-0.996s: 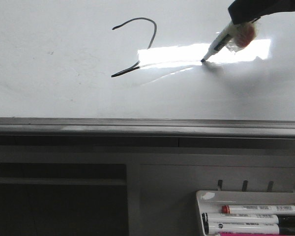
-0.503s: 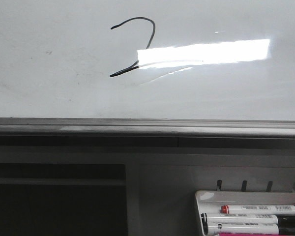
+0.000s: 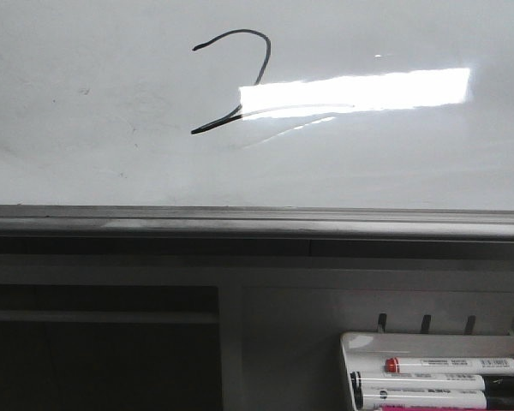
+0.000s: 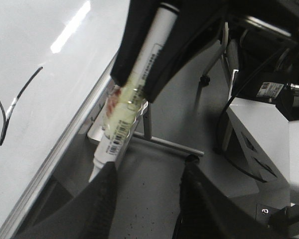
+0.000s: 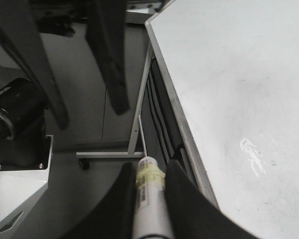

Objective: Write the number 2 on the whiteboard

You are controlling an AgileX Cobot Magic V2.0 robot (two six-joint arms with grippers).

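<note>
The number 2 (image 3: 207, 128) is a thin black stroke at the upper left of the whiteboard (image 3: 394, 163); its long tail runs right into the bright glare. Neither gripper shows in the front view. My right gripper (image 5: 149, 167) is shut on a white marker (image 5: 148, 199) with yellowish tape near its tip, held off the board beyond its grey edge. The left wrist view shows that marker (image 4: 139, 74) tip-down beside the board (image 4: 35, 59), with part of the stroke (image 4: 23, 91). My left gripper (image 4: 149, 167) is open and empty over the grey floor.
A white pen tray (image 3: 360, 342) with several markers (image 3: 450, 365) sits at the front right, below the board's grey metal edge (image 3: 240, 218). The left arm's dark fingers (image 5: 109, 59) hang ahead of the right gripper. Robot base parts and cables (image 4: 269, 89) stand beside the left arm.
Earlier the right gripper held the marker tip on the board at the end of the 2's tail. It has since lifted away out of the front view.
</note>
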